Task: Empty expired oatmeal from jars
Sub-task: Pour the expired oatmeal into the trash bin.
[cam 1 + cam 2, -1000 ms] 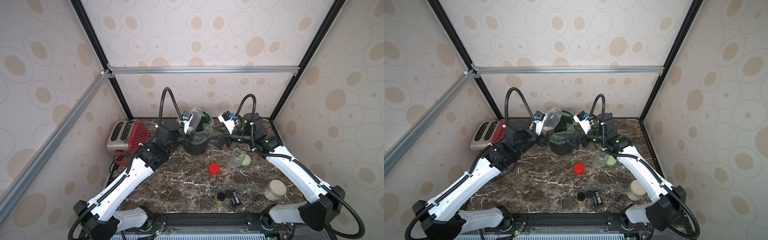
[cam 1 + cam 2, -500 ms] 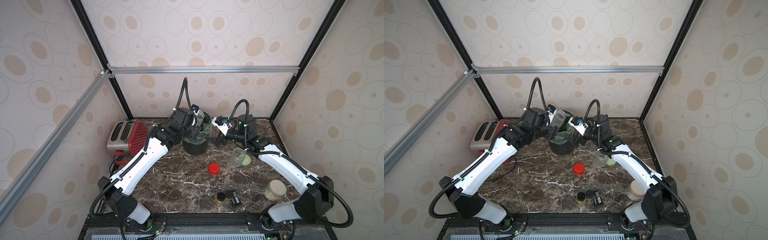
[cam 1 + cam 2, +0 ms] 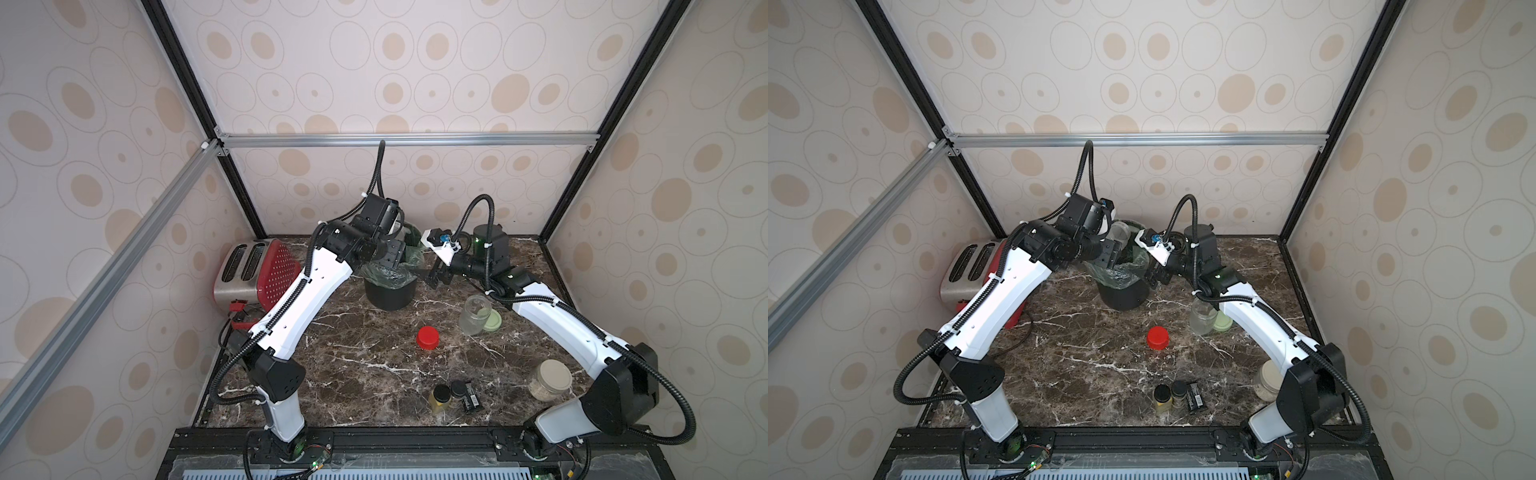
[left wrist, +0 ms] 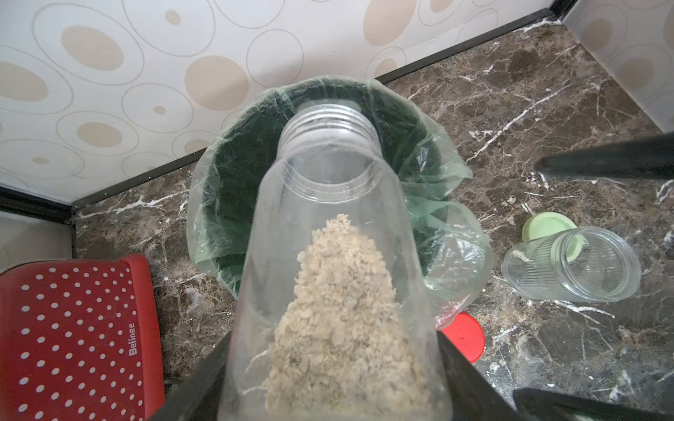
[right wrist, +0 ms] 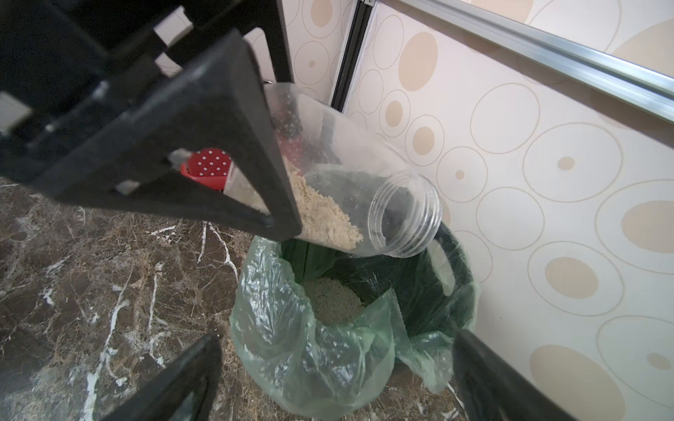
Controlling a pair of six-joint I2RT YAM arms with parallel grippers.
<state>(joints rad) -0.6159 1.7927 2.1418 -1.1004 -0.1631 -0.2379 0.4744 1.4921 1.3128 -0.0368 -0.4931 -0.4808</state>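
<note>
My left gripper is shut on a clear lidless jar, tipped with its mouth over the black bin lined with green plastic. Pale oatmeal lies heaped along the jar's lower side, short of the neck. More pale grains lie in the bin's bottom. My right gripper stands open beside the bin, holding nothing. An empty jar stands next to its green lid. A red lid lies mid-table. A beige-lidded jar with oatmeal stands front right.
A red and silver toaster sits at the back left, close under my left arm. Two small black-capped bottles and a small black pack stand near the front edge. Enclosure walls close in on three sides.
My left arm has lowered and swung in, bringing the jar over the bin and tipping its mouth down. The right gripper has shifted slightly nearer the bin.
</note>
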